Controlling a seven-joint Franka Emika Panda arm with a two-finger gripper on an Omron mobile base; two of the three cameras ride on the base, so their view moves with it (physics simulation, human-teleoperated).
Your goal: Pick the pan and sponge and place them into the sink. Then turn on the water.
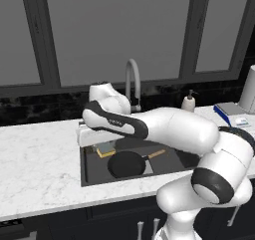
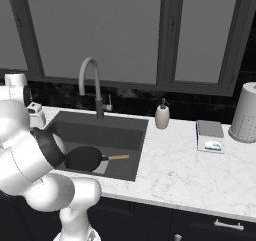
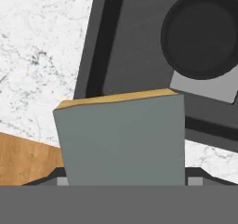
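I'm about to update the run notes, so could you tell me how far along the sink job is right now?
Done: the pan already lies in the sink, partly over the grey plate. In hand: the gripper holds the sponge above the sink's left end, not yet released. Left: dropping the sponge in, then turning on the water at the faucet, where no water is running.

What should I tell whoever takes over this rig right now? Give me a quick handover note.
Gripper: shut on the sponge, held above the sink's left side.
Pan: already in the sink, lying partly on the grey plate, handle toward the right.
Faucet: no water running.
Done: pan placed.
Left: release the sponge into the sink, then turn on the water.
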